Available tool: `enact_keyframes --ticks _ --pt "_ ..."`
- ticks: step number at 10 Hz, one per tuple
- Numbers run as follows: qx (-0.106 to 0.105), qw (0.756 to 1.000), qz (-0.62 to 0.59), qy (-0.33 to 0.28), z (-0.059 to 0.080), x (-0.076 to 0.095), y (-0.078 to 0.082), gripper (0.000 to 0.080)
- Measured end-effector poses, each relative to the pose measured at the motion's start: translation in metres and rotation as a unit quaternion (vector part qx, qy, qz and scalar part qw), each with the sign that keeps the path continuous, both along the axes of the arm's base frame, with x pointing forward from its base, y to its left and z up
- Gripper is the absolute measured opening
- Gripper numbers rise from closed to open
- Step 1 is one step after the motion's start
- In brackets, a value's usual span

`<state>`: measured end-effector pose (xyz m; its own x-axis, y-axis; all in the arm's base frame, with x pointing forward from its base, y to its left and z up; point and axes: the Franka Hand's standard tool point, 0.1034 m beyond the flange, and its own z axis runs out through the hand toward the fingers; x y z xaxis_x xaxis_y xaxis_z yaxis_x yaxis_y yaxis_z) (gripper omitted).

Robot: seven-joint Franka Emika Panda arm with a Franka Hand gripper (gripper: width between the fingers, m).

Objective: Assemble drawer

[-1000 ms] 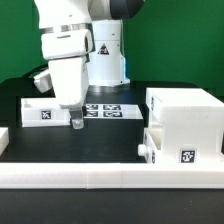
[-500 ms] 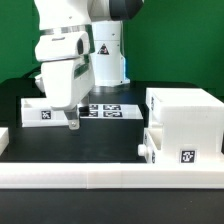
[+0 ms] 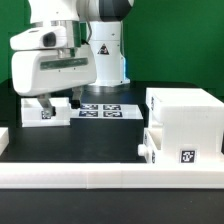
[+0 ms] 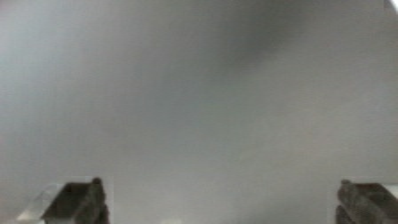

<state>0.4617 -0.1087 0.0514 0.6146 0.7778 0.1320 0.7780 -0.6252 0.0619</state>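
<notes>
gripper [image 3: 60, 103] rotated, shifted toward tray [image 3: 33, 112]

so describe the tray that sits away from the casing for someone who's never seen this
On the black table, look to the exterior view's left, where the gripper hangs. The low white tray sits by it, beside the marker board. Unlike the other tray, which is in the casing, this one stands alone.

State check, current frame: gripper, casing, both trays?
gripper: open, empty, above the rear tray.
rear tray: flat on the table, not gripped, not inserted.
front tray: inserted in the casing's lower slot.
casing: upright on the table, only the rear tray outside it.
</notes>
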Motion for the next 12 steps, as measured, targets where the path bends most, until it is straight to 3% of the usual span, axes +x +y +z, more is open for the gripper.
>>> enact_keyframes --ticks 1,6,9,12 --pt "0.004 0.999 -0.034 0.005 0.000 -0.008 -0.004 0.0649" --pt "0.026 0.980 -0.195 0.018 -0.001 -0.010 -0.003 0.0649" --pt "0.027 0.952 -0.304 0.029 0.009 -0.039 -0.009 0.0649" --pt "0.022 0.945 -0.321 0.051 0.022 -0.061 0.001 0.0649"
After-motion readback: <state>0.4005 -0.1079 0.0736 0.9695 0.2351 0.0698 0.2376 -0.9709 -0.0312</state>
